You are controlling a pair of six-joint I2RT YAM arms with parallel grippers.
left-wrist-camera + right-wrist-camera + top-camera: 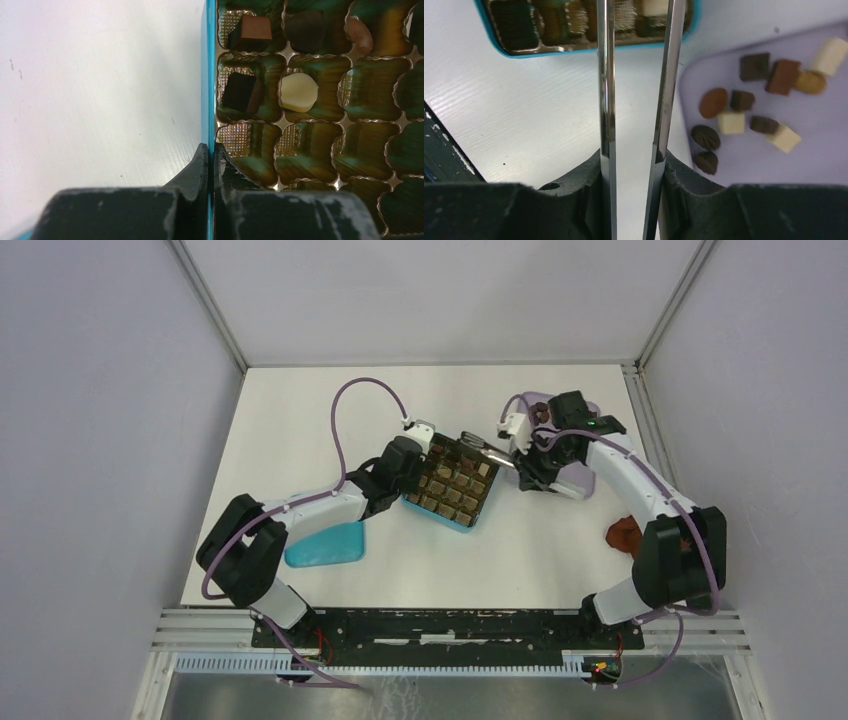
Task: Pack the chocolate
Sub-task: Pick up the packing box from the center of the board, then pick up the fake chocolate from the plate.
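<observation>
Lying on the lilac tray (824, 165), chocolate (744, 122) sits beside the right fingers (686, 175).

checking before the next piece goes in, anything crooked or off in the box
Two pieces sit askew in the left wrist view: the dark square chocolate is tilted in its cell, and an oblong brown piece leans on its cell wall. The teal box, its wall pinched by the left gripper, lies skewed.
</observation>
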